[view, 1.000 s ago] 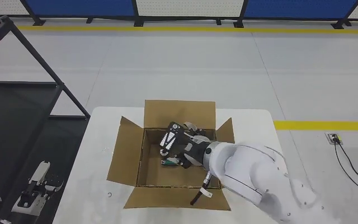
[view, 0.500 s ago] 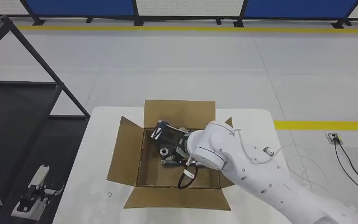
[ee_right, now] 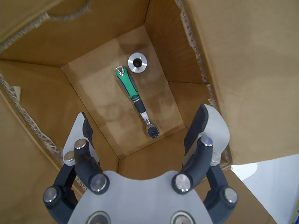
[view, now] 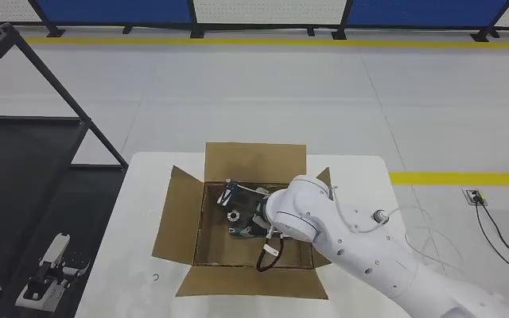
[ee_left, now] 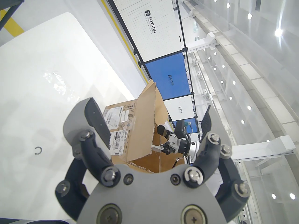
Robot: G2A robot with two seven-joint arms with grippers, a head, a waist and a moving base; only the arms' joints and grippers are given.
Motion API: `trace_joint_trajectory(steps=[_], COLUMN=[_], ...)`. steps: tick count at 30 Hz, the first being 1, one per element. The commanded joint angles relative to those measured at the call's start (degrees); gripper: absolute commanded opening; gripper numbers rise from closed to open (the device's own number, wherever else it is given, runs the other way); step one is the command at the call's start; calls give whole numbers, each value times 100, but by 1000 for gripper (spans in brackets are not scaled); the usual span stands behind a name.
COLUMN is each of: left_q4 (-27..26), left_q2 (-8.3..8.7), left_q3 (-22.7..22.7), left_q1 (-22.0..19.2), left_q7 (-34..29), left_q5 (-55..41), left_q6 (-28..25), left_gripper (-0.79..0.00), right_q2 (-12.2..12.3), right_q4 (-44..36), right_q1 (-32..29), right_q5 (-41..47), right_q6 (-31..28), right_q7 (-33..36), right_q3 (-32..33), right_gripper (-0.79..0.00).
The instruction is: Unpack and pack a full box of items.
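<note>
Right gripper (ee_right: pixel 143 120), fingers wide, hangs inside the box (ee_right: pixel 70 24); the ratchet (ee_right: pixel 132 89) lies on its floor, a ring (ee_right: pixel 137 62) just beside at 12 o'clock. A skewed descent could snag cardboard. Left gripper (ee_left: pixel 150 115) is wide and empty.

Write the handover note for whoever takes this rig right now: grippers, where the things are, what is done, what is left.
Left gripper: open, empty, off beside the table, apart from the cardboard box.
Right gripper: open, empty, above the open box, pointing down into it.
Things: green-handled ratchet flat on the box floor; round metal part next to its handle end.
Done: flaps open; nothing gripped.
Left: both items to lift out, probably the ratchet first since the right gripper is over it, then repack.
</note>
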Motion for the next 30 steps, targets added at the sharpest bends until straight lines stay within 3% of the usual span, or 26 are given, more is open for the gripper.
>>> trace_joint_trajectory(steps=[1,10,15,18,22,25,26,27,30], left_q4=[-10,1,-28,-37,-42,-43,-47,-48,-65], left_q2=[-11,-45,-60,-71,-84,-94,-97,-98,-104], left_q3=[-12,-47,-79,-86,-100,-107,-110,-111,-124], left_q1=[-4,29,45,62,86,94,95,98,98], left_q7=[58,44,15,7,11,4,-2,-21,-48], left_q5=[-46,-191,-245,-262,-274,-300,-306,-308,-306], left_q6=[-27,-139,-149,-163,-157,-160,-160,-160,-150], left_gripper=[0,0,0,0,0,0,0,0,0], right_q2=[-94,-506,-781,-967,-1214,-1385,-1436,-1485,-1625], right_q4=[374,1710,2449,2859,3350,3674,3777,3885,4167], right_q1=[115,430,548,597,651,675,680,687,709], right_q5=[103,372,406,421,431,474,484,490,490], right_q6=[-90,-1147,-1414,-1513,-1621,-1697,-1743,-1773,-1828], right_q7=[108,-25,-234,-305,-359,-417,-449,-480,-570], right_q3=[-101,-565,-789,-928,-1086,-1158,-1177,-1193,-1231], right_gripper=[0,0,-55,-46,-203,-234,-406,-440,-446])
